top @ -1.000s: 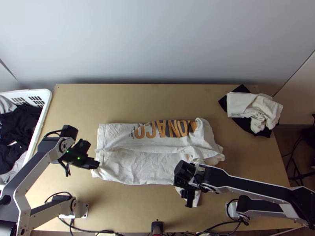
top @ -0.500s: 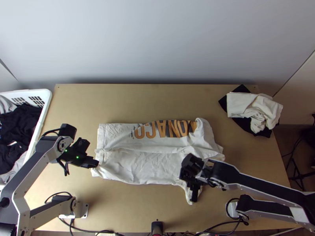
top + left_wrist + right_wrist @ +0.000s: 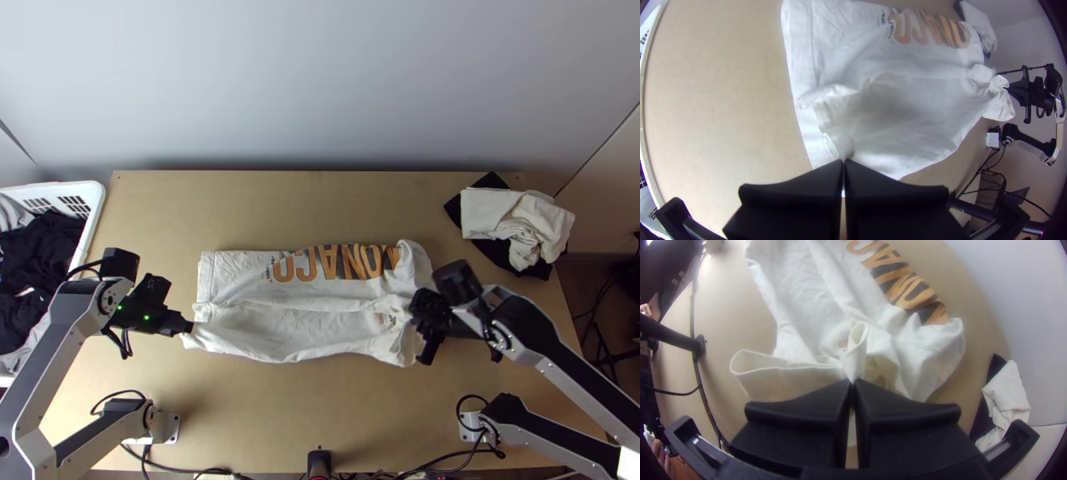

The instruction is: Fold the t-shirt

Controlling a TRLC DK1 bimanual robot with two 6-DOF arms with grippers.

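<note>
The white t-shirt point(image 3: 296, 320) lies across the middle of the table, its far part doubled over with the orange and black lettering up and its near part bunched in soft creases. At its left end my left gripper point(image 3: 190, 327) is shut on the near corner; in the left wrist view the same gripper point(image 3: 843, 161) has its fingertips together on the cloth point(image 3: 907, 111). My right gripper point(image 3: 422, 340) is at the right end of the shirt. In the right wrist view, that gripper point(image 3: 852, 381) is shut on a raised, pinched fold of the shirt point(image 3: 855, 351), beside a drooping sleeve.
White and black cloths point(image 3: 520, 224) lie heaped at the far right of the table. A white basket point(image 3: 98, 200) of dark and light clothes stands at the left edge. Bare tabletop point(image 3: 304, 200) runs behind the shirt.
My right gripper has moved right and away from the near edge, drawing the hanging shirt end along. My left gripper has shifted slightly left and up the picture with its corner.
</note>
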